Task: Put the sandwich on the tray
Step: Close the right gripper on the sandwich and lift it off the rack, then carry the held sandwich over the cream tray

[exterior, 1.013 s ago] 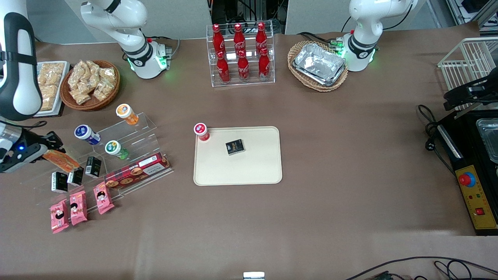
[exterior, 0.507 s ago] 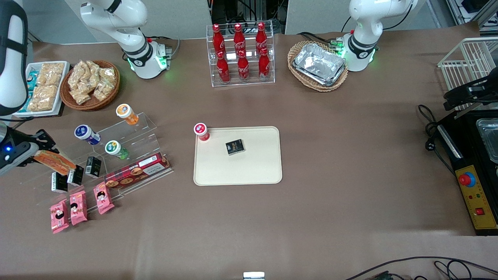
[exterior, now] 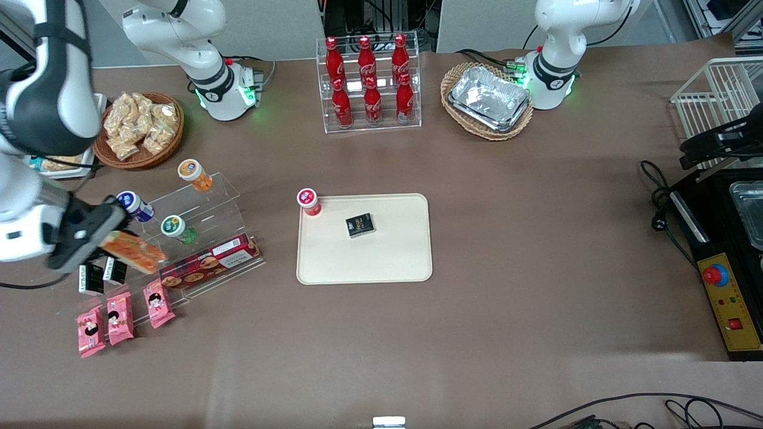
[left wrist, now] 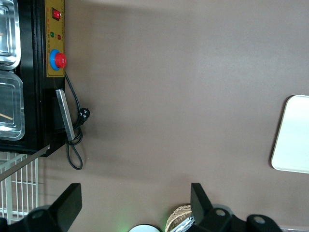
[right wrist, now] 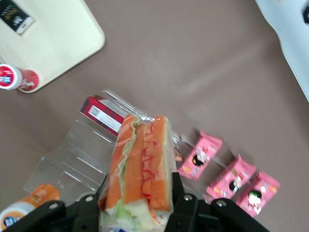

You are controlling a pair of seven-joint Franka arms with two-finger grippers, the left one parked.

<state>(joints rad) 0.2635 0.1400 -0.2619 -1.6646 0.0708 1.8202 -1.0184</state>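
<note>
Change since the earlier frames: the sandwich [exterior: 132, 252] and the gripper [exterior: 107, 241] holding it have shifted from the working arm's edge of the table toward the tray [exterior: 405, 262], and now hang above the clear display stand [exterior: 223, 205].

Sandwich: wrapped wedge, orange-red edge, pale bread, green filling; carried in the air over the stand, above the small black boxes [exterior: 90, 279] and just beside the long red biscuit box [exterior: 210, 262]. Well apart from the tray.

Gripper: fingers [right wrist: 182, 203] closed against both sides of the sandwich [right wrist: 140, 166], clamping its wide end; the narrow end points away from the wrist.

Tray: cream, flat on the table, toward the parked arm's end from the stand. A small black box [exterior: 360, 225] lies on it; a red-capped bottle [exterior: 309, 202] lies at its corner.

Stand: carries an orange-capped bottle [exterior: 194, 174], a blue-capped bottle [exterior: 135, 205] and a green-capped bottle [exterior: 177, 229].

Pink snack packets [exterior: 121, 314]: three, nearer the front camera than the stand.
</note>
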